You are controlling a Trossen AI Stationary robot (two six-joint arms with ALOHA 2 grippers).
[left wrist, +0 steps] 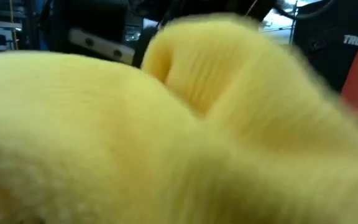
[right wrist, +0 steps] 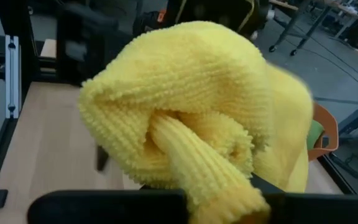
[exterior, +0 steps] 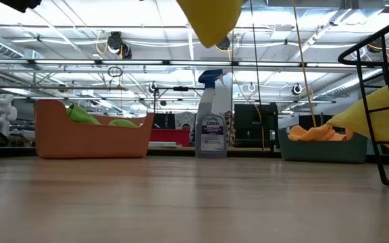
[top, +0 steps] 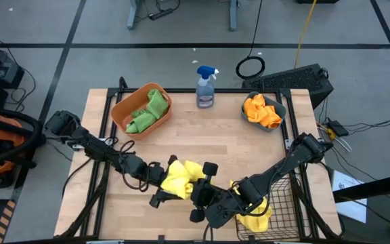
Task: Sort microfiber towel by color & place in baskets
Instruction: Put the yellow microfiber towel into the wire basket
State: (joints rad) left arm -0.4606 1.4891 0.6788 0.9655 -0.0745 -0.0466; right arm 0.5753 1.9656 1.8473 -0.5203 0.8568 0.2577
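My right end effector (top: 205, 203) and left end effector (top: 162, 188) both clamp one yellow towel (top: 181, 177), lifted above the table (top: 249, 146) (near its front edge), beside the wire basket (top: 291, 203) holding another yellow one.

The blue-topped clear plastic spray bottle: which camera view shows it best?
The low view: the blue-topped clear plastic spray bottle stands upright in full profile, label readable. The high view shows it smaller, from above. Both wrist views miss it.
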